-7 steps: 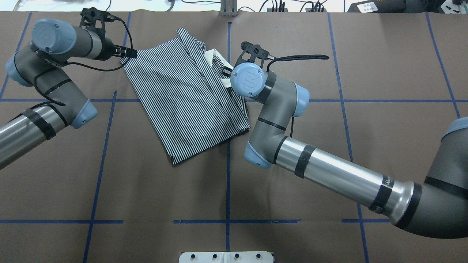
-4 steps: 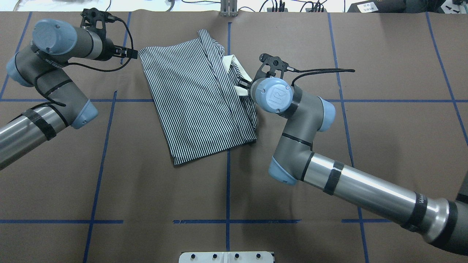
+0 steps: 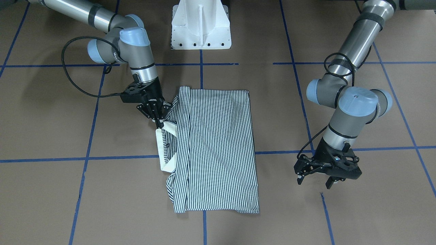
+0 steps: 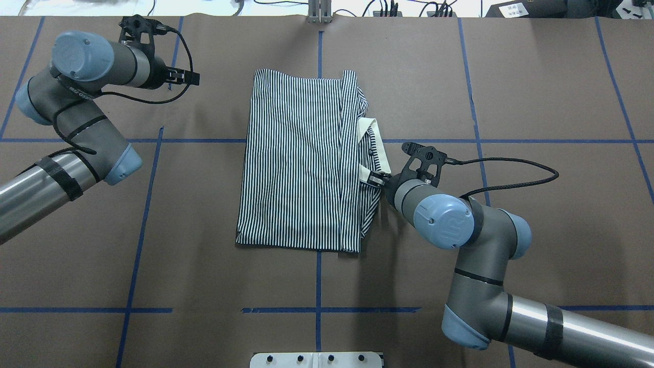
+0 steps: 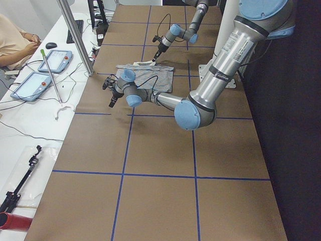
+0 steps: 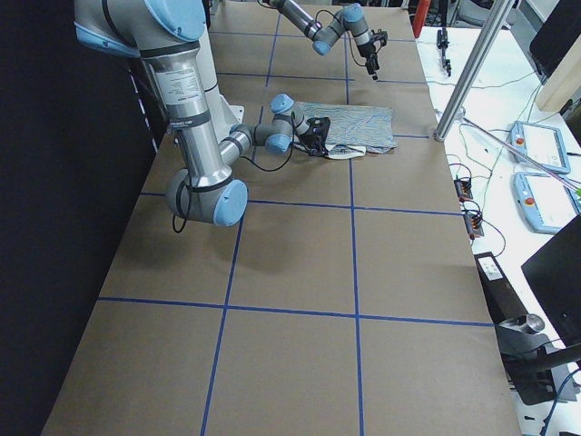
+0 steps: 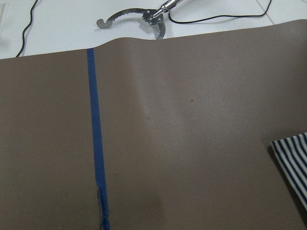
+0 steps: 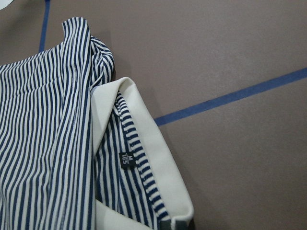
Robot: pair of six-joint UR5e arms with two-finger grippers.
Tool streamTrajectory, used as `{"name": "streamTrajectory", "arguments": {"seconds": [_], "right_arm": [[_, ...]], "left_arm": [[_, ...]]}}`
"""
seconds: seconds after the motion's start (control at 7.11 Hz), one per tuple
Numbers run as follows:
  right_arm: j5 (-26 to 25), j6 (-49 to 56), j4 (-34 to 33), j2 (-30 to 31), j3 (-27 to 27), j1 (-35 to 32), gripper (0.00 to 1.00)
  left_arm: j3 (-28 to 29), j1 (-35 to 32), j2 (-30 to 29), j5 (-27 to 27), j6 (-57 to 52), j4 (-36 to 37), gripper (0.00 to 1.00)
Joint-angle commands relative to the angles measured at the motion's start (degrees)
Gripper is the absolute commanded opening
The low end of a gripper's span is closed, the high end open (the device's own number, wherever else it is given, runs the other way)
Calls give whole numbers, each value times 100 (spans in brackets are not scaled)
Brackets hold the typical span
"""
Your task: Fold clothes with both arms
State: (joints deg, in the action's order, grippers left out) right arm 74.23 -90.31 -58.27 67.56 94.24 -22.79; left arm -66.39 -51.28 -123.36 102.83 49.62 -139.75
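Observation:
The striped polo shirt (image 4: pixel 296 163) lies folded in a near-square rectangle at the table's middle and shows in the front view (image 3: pixel 218 143). Its white collar (image 4: pixel 372 137) sticks out on the right side. My right gripper (image 4: pixel 375 179) is shut on the collar's near end, low at the table, as the front view (image 3: pixel 158 123) shows. The right wrist view shows the collar (image 8: pixel 153 148) with a size label. My left gripper (image 4: pixel 193 77) is open and empty, well left of the shirt in the top view. The left wrist view shows only a shirt corner (image 7: pixel 293 160).
The brown table (image 4: pixel 511 204) is crossed by blue tape lines (image 4: pixel 143 204). The white pedestal base (image 3: pixel 201 30) stands at the near edge. Cables and a post line the far edge (image 4: pixel 319 10). An operator (image 5: pixel 15 45) sits beyond the far side.
My right gripper pulled the collar right and toward the robot, turning the shirt square. The shirt's far-left corner came away from my left gripper, which stayed in place.

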Motion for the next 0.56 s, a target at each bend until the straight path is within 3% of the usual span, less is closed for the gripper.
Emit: {"name": "streamTrajectory", "arguments": {"seconds": [0.0, 0.14, 0.42], "right_arm": [[-14, 57, 0, 161, 86, 38, 20], [48, 231, -96, 143, 86, 56, 99], [335, 1186, -708, 99, 522, -92, 100]], "left_arm": [[-41, 30, 14, 0, 30, 0, 100], [-41, 30, 22, 0, 21, 0, 100], [-41, 39, 22, 0, 21, 0, 100]]}}
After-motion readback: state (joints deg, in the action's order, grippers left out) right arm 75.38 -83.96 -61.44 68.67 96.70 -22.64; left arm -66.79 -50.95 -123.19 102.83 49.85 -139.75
